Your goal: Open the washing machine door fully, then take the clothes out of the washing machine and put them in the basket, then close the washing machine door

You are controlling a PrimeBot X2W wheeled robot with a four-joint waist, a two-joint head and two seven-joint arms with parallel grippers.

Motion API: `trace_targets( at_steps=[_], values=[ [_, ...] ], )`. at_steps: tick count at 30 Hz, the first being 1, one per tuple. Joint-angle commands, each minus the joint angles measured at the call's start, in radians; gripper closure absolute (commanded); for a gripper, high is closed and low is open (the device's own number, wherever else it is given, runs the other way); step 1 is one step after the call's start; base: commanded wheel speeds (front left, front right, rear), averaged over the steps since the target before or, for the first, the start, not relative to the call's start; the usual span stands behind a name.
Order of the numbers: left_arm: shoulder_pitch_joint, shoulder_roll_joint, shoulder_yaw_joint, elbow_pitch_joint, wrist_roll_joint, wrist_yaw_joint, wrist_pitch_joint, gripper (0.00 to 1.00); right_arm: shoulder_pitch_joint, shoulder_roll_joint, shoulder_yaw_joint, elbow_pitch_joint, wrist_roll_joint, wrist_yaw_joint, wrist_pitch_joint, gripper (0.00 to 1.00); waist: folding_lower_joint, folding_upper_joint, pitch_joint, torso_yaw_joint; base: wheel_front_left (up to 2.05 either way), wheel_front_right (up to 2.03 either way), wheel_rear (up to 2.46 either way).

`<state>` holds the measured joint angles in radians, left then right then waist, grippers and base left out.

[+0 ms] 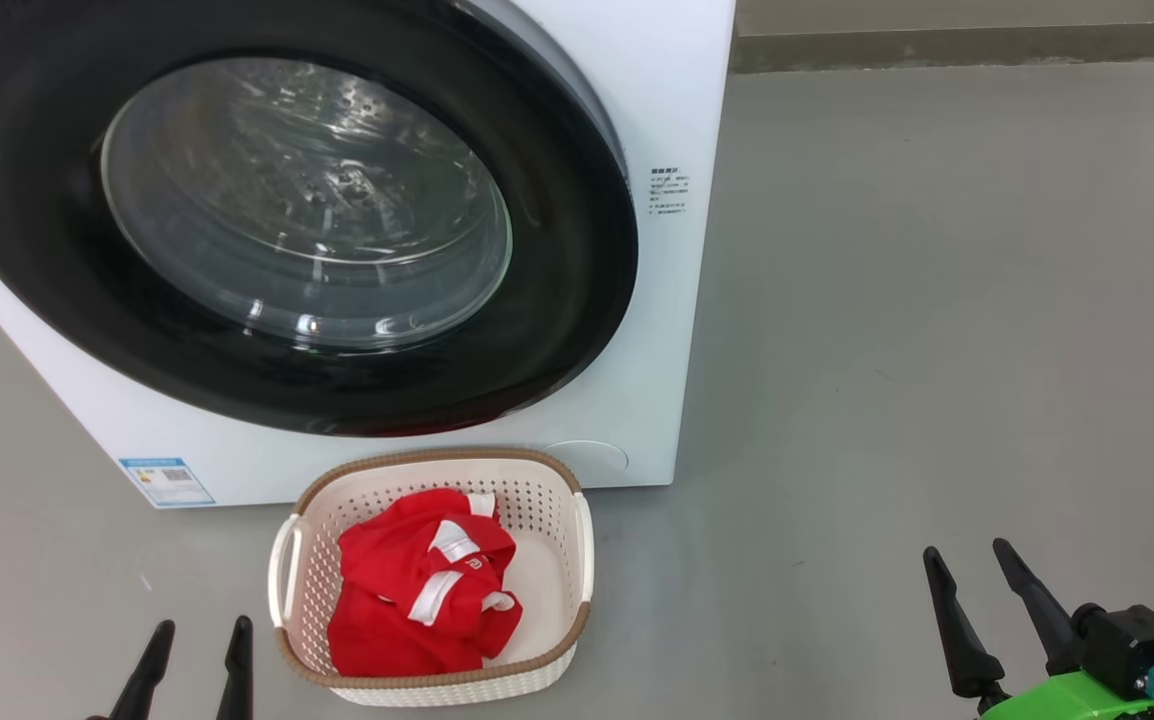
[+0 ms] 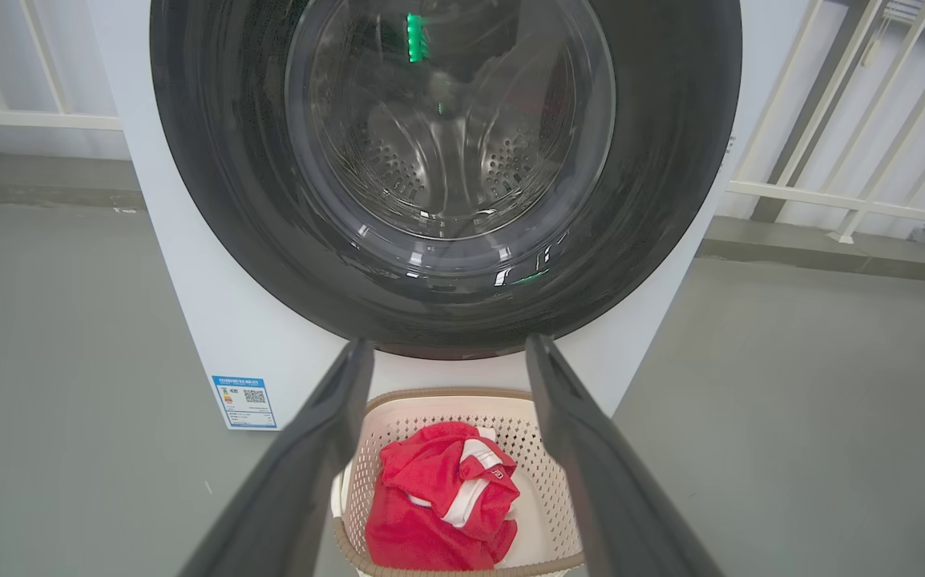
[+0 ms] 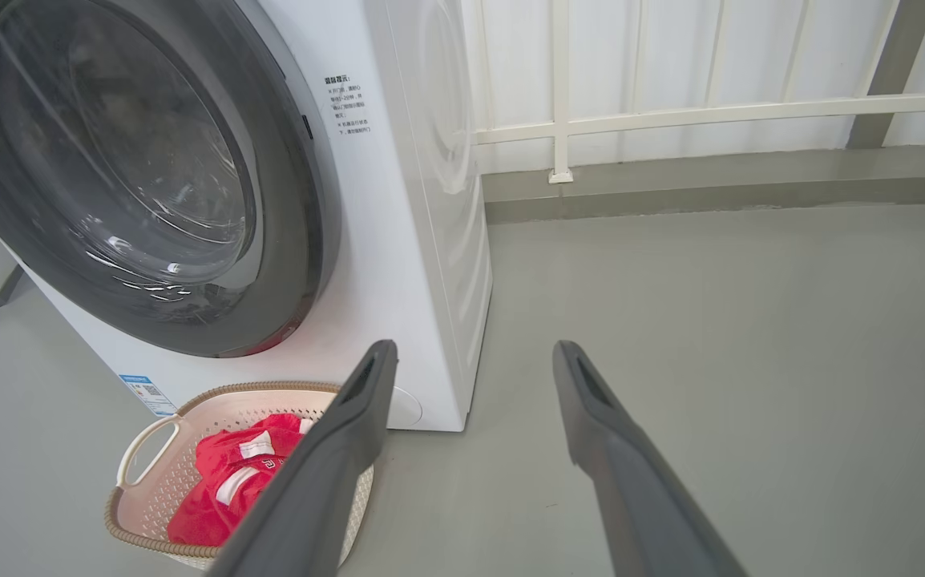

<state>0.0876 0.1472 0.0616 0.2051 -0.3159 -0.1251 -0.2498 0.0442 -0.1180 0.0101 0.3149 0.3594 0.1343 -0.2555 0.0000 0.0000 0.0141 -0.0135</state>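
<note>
Your clothes (image 1: 417, 590) are lying in the basket (image 1: 437, 462) at lower centre, between your left end effector (image 1: 203, 625) and right end effector (image 1: 964, 547), both spread and empty. The door (image 1: 287, 230), upper left, is looking shut, with the left end effector sitting nearer it.

The washing machine door (image 1: 577, 290) sits shut, barring the way inside. The basket (image 1: 552, 505) stands close before the washing machine (image 1: 659, 320); bare floor (image 1: 937, 350) lies free to the right.
</note>
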Motion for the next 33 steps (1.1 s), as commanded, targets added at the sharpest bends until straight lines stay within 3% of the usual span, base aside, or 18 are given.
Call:
trace_targets(
  at_steps=[1,22,23,33],
  values=[
    [-0.014,0.018,0.040,-0.028,0.008,-0.006,-0.012,0.00,-0.004,-0.010,0.015,-0.030,0.001,-0.004,-0.006,0.00,0.0000,0.0000,-0.001,-0.002,0.00,0.00,0.00],
    [-0.005,0.011,0.048,-0.042,0.014,-0.006,-0.012,0.00,0.010,0.002,-0.002,-0.036,-0.009,-0.004,-0.006,0.00,0.0000,0.0000,0.002,-0.001,0.00,0.00,0.00],
    [0.015,-0.003,0.008,-0.014,0.007,0.000,0.000,1.00,0.019,0.015,-0.023,-0.010,-0.002,0.000,0.000,1.00,0.0000,0.0000,0.002,-0.001,0.00,0.00,0.00],
    [0.008,-0.039,0.000,0.045,-0.046,0.001,0.023,1.00,0.014,0.042,-0.024,0.044,0.049,0.000,0.015,1.00,0.0015,0.0000,0.000,0.000,0.00,0.00,0.00]
  ],
)
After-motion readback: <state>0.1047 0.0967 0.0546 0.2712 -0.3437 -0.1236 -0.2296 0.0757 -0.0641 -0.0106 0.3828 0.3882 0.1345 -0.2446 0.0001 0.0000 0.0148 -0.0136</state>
